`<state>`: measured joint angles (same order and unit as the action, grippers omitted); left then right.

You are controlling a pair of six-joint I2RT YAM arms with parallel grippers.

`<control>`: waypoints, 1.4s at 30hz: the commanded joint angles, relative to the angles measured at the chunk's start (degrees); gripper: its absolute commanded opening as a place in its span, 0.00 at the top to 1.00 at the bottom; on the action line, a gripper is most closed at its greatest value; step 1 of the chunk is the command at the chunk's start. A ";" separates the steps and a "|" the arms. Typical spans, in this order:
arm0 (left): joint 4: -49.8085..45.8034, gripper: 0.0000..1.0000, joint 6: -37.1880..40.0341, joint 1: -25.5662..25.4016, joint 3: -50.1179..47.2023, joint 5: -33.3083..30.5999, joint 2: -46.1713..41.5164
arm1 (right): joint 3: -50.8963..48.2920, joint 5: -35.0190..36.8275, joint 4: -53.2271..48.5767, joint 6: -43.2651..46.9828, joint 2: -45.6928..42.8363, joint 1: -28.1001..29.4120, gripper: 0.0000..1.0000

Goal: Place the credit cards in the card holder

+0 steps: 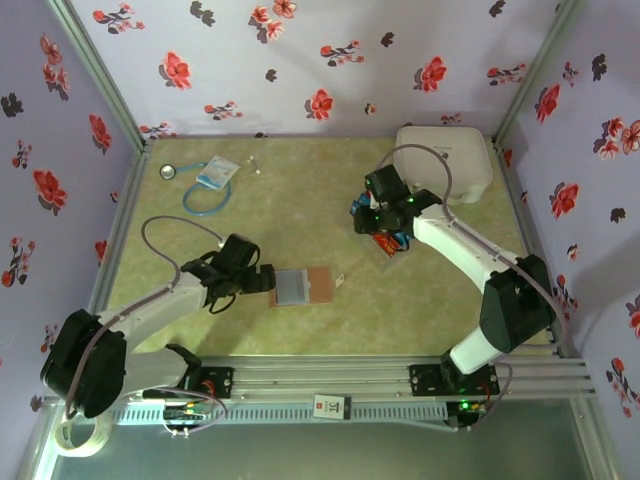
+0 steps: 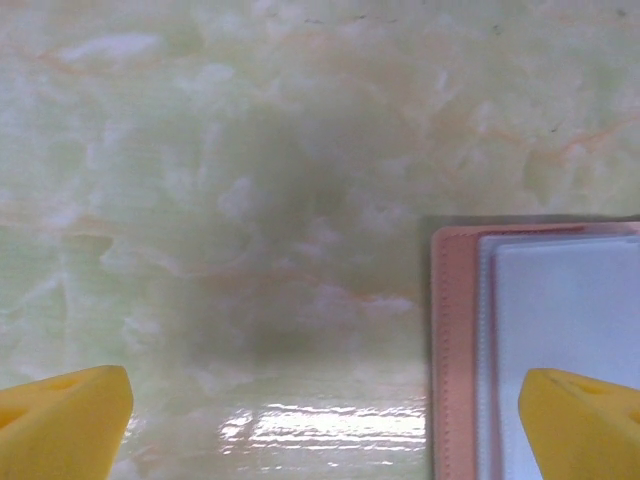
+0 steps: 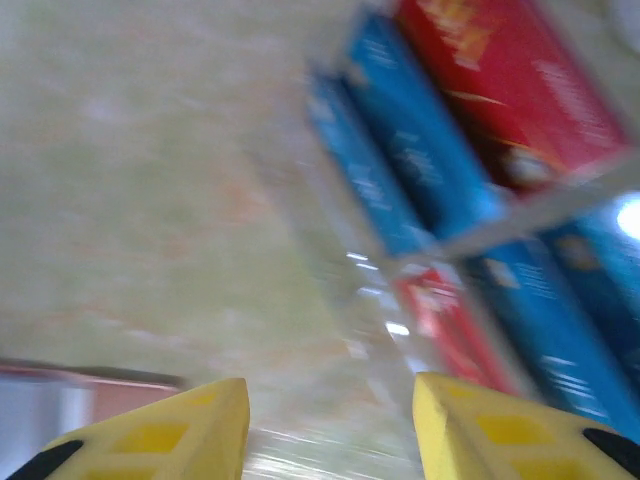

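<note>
Table: pale green marbled top (image 1: 300,215), walled enclosure. The small tan-pink folding card holder (image 1: 300,287) lies open and flat near the middle of the table, slightly toward the near edge, its clear pocket side to the left. The left gripper (image 2: 325,425) sits low just left of the holder. Its yellow fingers (image 2: 65,420) are spread wide and released, nothing between them. In the left wrist view one fingertip overlaps the holder's pocket; whether it touches, I cannot tell. The red and blue credit cards (image 1: 387,243) lie in a loose overlapping cluster right of centre, well apart from the holder, none inside it. The right gripper (image 3: 330,430) hangs over the cluster's left edge, jaws parted, only bare table in the gap, no card grasped. The right wrist view is blurred; card print is unreadable. A large white rounded case (image 1: 445,160) stands at the far right. A blue-white packet (image 1: 215,172) with a blue cord (image 1: 205,203) lies far left.
</note>
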<state>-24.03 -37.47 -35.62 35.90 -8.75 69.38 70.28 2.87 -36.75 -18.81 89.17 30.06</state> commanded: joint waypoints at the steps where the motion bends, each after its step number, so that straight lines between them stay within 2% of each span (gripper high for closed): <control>1: 0.51 0.00 0.74 -1.01 1.89 0.32 1.35 | -0.35 10.61 -7.81 7.73 1.33 -0.18 0.55; 6: 0.48 0.00 0.55 -1.92 2.38 -0.01 2.59 | 0.87 13.62 -9.01 9.73 4.18 -0.18 0.60; 14: 0.54 0.00 0.03 -2.60 2.12 -0.30 2.63 | 1.17 13.11 -7.73 10.46 7.56 -0.18 0.62; 20: 0.82 0.00 0.02 -2.81 1.96 -0.39 3.00 | 1.14 10.99 -6.96 10.55 8.57 -0.18 0.66; 33: 1.30 0.00 0.04 -3.05 1.90 -0.35 3.92 | 2.91 9.29 -8.37 13.54 8.48 -0.18 0.82; 42: 0.91 0.00 0.30 -3.40 1.79 -0.38 3.87 | 3.16 4.28 -8.55 16.84 10.06 -0.27 0.91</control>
<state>-23.11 -37.50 -38.44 36.84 -8.78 72.93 71.96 9.85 -43.68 -4.03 97.65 29.71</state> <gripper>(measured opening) 0.997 0.094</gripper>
